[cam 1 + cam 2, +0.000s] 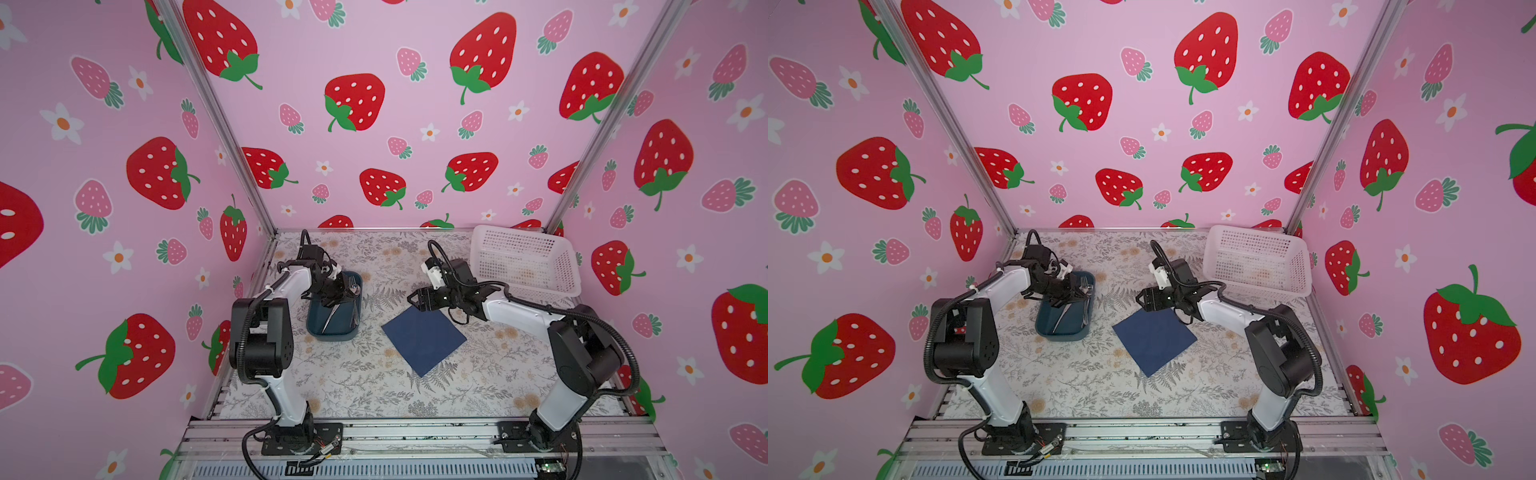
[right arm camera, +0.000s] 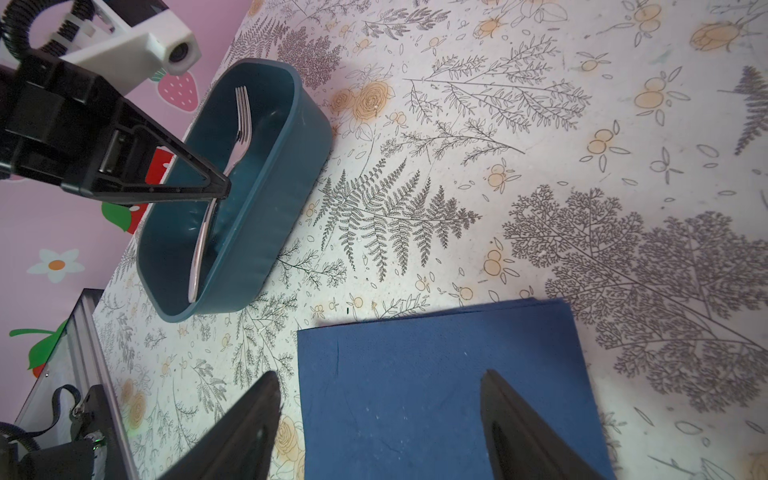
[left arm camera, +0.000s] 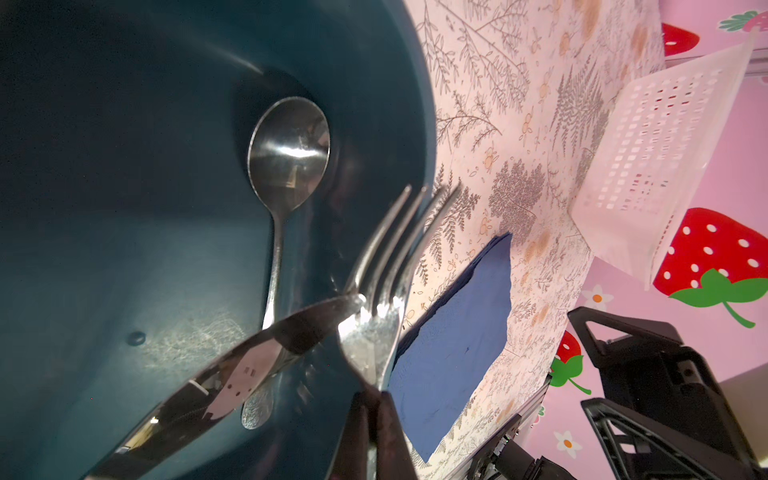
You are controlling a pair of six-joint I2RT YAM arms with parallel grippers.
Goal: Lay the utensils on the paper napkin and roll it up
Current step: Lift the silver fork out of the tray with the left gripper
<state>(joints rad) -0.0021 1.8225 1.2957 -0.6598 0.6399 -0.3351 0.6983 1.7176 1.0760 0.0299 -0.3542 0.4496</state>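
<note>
**Near edge.** An aluminium rail carries the bases of both arms, in front of a table covering printed with ferns and flowers.

**Centre.** The paper napkin, dark navy, lies flat and unfolded on the covering, turned so that one corner points to the far side. Nothing lies on it.

**Right arm.** The right gripper hovers above the napkin's far corner. In the right wrist view its fingers stand wide apart with nothing between them, one over the napkin and one over the covering just beside it.

**Left side.** A dark teal tub stands left of the napkin and apart from it.

**Left arm.** The left gripper reaches into the tub with its jaws pinched shut on the fork below the tines, which point to the far end. Whether the fork's handle rests on the tub floor cannot be told.

**Tub contents.** A spoon lies on the tub floor with its bowl at the far end. A knife crosses over the spoon's handle.

**Far right.** A white perforated basket stands in the corner.
</note>
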